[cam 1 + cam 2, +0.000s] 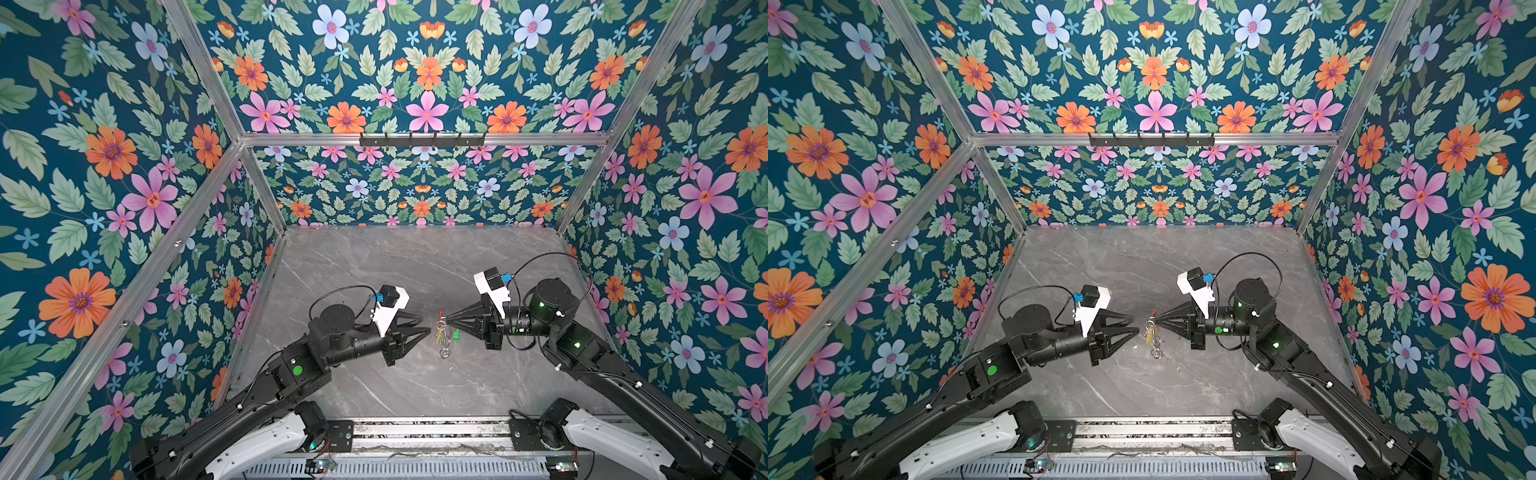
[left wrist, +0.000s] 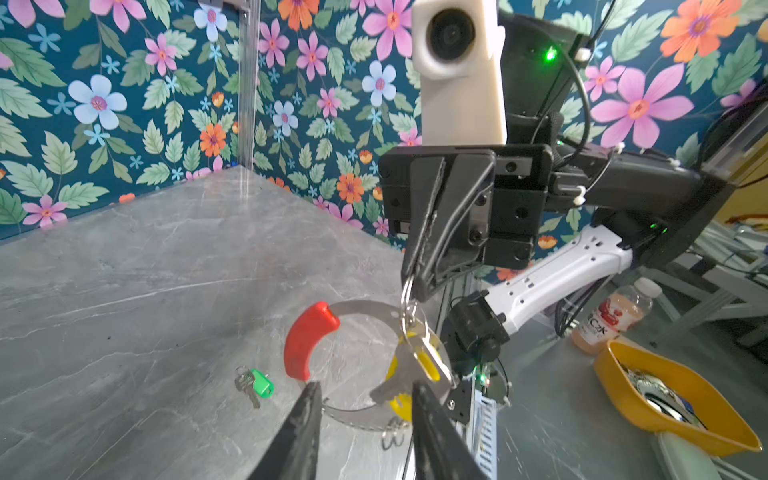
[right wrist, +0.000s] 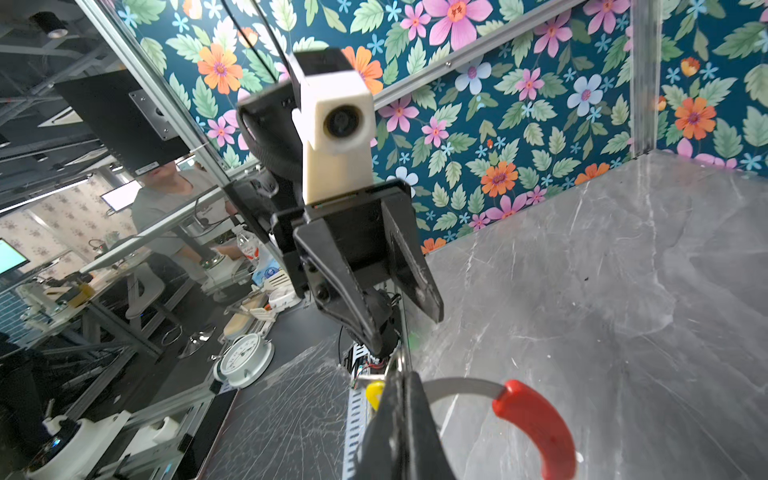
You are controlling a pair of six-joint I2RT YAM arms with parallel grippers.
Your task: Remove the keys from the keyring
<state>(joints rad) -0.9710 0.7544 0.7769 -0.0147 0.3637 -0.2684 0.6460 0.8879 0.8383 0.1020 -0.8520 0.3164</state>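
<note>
Above the surface [image 1: 374, 270], my right hand [image 1: 447, 321] pinches the keyring [image 2: 361, 308], yellow-tagged key [image 2: 422, 359] hanging on it, green-tagged key [image 2: 258, 384] lying free below; left hand [image 1: 426, 325] part-open alongside, which I judge must next grip and work off the yellow one.

Bright, even light — soft shadows; wrist views warp at edges, foreground blurred.

Keyring [image 2: 361, 308] band: brushed matt metal. Red arc [image 2: 309, 338], green tag [image 2: 262, 383], yellow tag [image 2: 430, 368]: glossy plastic. Table [image 2: 145, 291]: smooth marble-look.
</note>
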